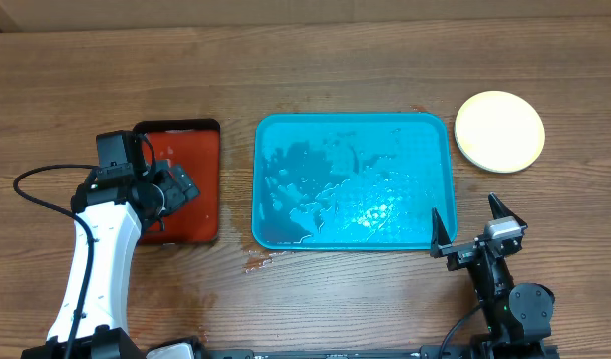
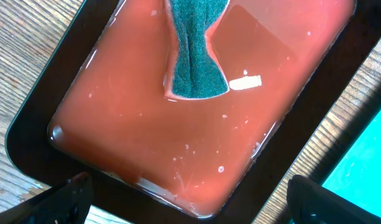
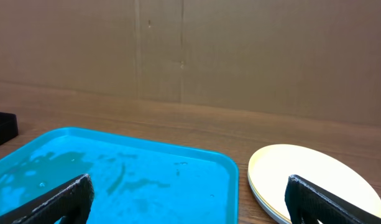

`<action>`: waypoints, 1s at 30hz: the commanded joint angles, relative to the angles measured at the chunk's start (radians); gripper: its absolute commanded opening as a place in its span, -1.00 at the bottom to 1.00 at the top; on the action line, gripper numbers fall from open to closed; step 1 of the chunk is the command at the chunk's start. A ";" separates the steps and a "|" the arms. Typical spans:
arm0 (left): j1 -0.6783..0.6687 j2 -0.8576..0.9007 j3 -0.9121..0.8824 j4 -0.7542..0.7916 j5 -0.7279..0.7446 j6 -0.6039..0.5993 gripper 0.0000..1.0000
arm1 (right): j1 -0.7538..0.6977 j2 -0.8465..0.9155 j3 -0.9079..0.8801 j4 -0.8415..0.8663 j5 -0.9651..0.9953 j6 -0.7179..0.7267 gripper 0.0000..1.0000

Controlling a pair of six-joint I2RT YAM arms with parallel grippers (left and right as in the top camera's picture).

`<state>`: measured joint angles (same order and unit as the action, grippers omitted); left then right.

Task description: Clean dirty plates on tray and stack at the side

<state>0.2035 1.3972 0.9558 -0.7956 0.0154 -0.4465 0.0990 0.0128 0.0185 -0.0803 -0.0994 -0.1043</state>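
Note:
The turquoise tray (image 1: 355,179) lies in the middle of the table, wet, with nothing on it. The plates (image 1: 499,131) sit stacked on the table off the tray's far right corner, a pale yellow one on top. In the right wrist view the stack of plates (image 3: 302,174) shows its layered rims beside the tray (image 3: 128,174). My right gripper (image 1: 465,211) stands open at the tray's near right corner, holding nothing. My left gripper (image 1: 170,189) hangs open over the black tray, also holding nothing.
The smaller black tray (image 1: 175,125) stands left of the turquoise one. Its rim (image 2: 28,130) encloses red liquid, with a green sponge (image 2: 193,56) lying in it. Water spots mark the wood by the turquoise tray's near left corner (image 1: 257,261).

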 commanded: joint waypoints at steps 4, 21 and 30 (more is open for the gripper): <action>-0.001 0.008 -0.003 0.000 0.000 -0.014 0.99 | 0.005 -0.010 -0.011 0.004 0.010 0.007 1.00; -0.001 0.010 -0.003 -0.015 -0.002 0.002 0.99 | 0.005 -0.010 -0.011 0.004 0.010 0.007 0.99; -0.119 -0.238 -0.165 0.192 0.011 0.214 0.99 | 0.005 -0.010 -0.011 0.004 0.009 0.007 1.00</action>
<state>0.1574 1.3258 0.8928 -0.6899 0.0158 -0.3641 0.0990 0.0128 0.0185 -0.0799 -0.0986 -0.1047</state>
